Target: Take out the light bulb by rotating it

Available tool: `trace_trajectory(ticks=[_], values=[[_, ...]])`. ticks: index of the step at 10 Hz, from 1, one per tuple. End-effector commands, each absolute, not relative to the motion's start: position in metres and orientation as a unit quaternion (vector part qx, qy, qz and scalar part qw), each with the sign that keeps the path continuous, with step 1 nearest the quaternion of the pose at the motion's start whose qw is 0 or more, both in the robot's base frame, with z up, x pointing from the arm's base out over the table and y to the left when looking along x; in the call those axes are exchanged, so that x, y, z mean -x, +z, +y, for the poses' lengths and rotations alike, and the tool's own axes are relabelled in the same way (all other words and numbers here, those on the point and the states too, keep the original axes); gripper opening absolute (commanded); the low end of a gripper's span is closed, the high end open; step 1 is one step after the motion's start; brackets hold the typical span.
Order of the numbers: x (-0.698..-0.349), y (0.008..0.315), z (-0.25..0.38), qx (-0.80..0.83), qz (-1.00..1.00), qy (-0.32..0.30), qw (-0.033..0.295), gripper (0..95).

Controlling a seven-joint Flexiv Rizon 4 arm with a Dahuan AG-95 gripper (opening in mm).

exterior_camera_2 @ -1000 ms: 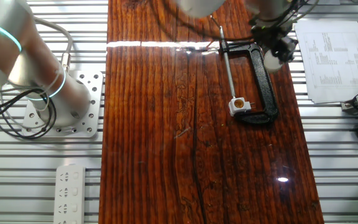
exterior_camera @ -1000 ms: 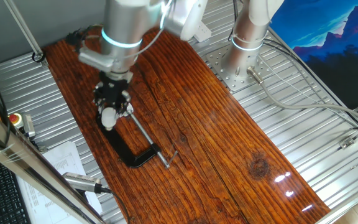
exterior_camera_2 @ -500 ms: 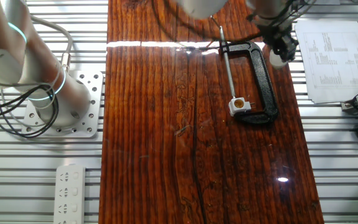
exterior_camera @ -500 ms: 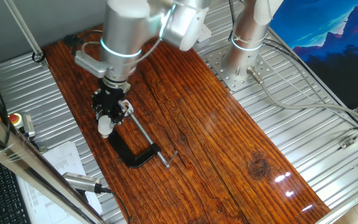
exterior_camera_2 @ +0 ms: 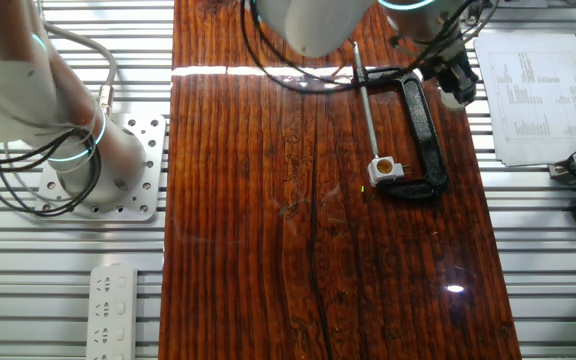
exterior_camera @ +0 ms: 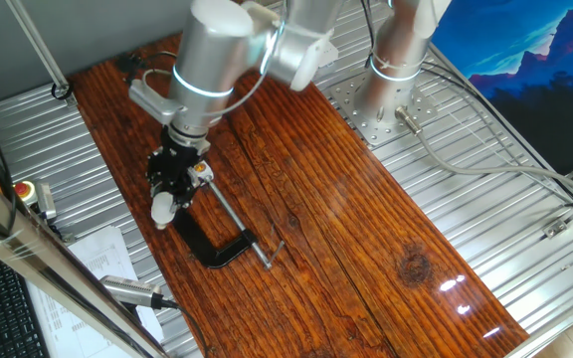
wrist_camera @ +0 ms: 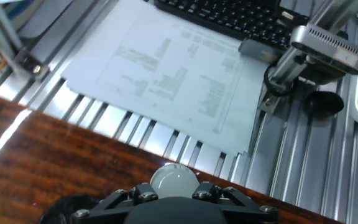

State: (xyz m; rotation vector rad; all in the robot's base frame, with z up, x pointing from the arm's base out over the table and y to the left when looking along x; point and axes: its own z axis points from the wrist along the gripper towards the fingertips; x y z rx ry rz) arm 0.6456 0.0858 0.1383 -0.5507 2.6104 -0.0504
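The whitish light bulb (exterior_camera: 163,209) sits between the black fingers of my gripper (exterior_camera: 167,197), which is shut on it. It hangs tilted over the table's edge beside the black C-clamp (exterior_camera: 210,246). In the other fixed view the bulb (exterior_camera_2: 459,96) and gripper (exterior_camera_2: 454,84) are to the right of the clamp (exterior_camera_2: 420,130), well away from the white socket block (exterior_camera_2: 384,170) with its orange centre. The hand view shows the bulb's dome (wrist_camera: 174,180) above the gripper body, with the wooden table edge (wrist_camera: 55,162) behind it.
A printed paper sheet (exterior_camera_2: 528,95) lies on the metal bench beside the table. A keyboard (wrist_camera: 229,18), a metal cylinder tool (wrist_camera: 328,46) and a red stop button (exterior_camera: 25,189) are close by. The second arm's base (exterior_camera: 396,70) stands at the back.
My gripper has moved the bulb only slightly, staying beside the clamp, and has tilted outwards.
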Motion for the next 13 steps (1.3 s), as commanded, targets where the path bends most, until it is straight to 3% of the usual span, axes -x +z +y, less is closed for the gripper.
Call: trace_trajectory(ticks=[1,9,11,12,13], values=[[-0.6425,0.1343,0.0884,0.211,0.957,-0.024,0.199,0.0],[-0.6424,0.1250,0.0872,0.203,0.957,-0.025,0.206,0.0],[-0.6424,0.1249,0.0873,0.212,0.955,-0.032,0.205,38.0],[-0.6424,0.1249,0.0873,0.215,0.954,-0.030,0.207,38.0],[-0.6424,0.1248,0.0872,0.216,0.953,-0.030,0.211,76.0]])
